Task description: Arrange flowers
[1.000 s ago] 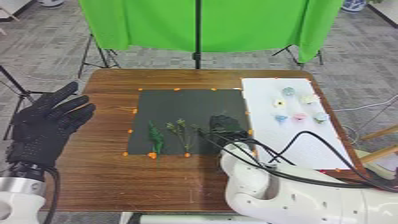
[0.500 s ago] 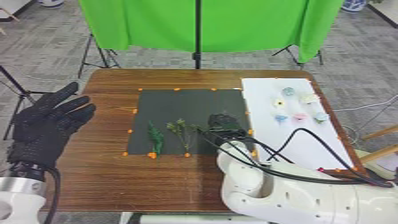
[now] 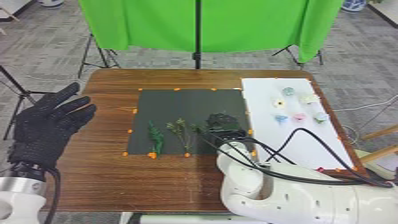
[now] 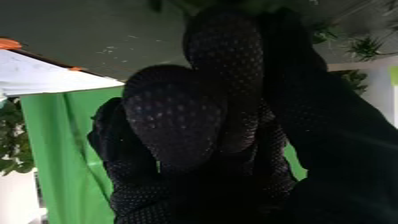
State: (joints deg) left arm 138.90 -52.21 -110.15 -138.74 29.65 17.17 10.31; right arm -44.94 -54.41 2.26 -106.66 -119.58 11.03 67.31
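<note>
While near green stems [image 3: 157,140], right hand [image 3: 223,122] over dark mat [image 3: 178,106]; flowers [image 3: 299,118] farther right.

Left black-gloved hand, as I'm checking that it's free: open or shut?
Open: in the head view, the left hand has its fingers extended and spread, left of the dark rectangular mat.

Two green sprigs [image 3: 156,138], on dark sheet [image 3: 178,107]; flower heads [image 3: 299,117], right of it; right robot hand [image 3: 224,122], at its right side.
</note>
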